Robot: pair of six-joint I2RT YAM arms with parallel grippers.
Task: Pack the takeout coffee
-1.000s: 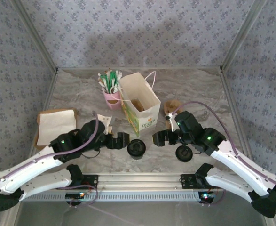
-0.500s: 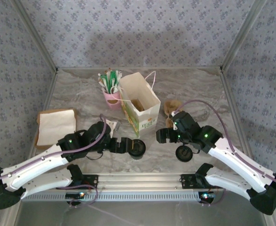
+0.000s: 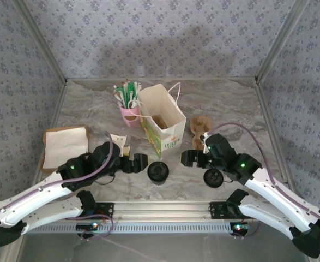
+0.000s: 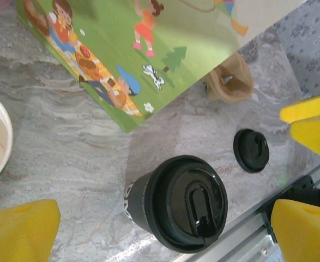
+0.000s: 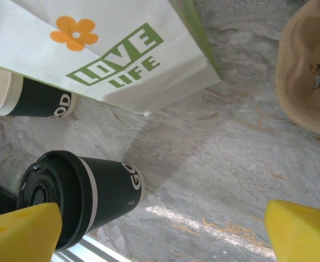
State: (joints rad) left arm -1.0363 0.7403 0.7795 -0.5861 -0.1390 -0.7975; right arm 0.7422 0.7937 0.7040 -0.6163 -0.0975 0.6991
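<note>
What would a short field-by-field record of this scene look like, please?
coffee: lidded, upright on the table, in front of the bag, not yet packed
bag: upright, top open
left gripper: open, empty, just left of the coffee
right gripper: open, empty, right of the coffee
loose lid: flat on the table, right of the coffee
unlidded cup: on the table beside the bag
</note>
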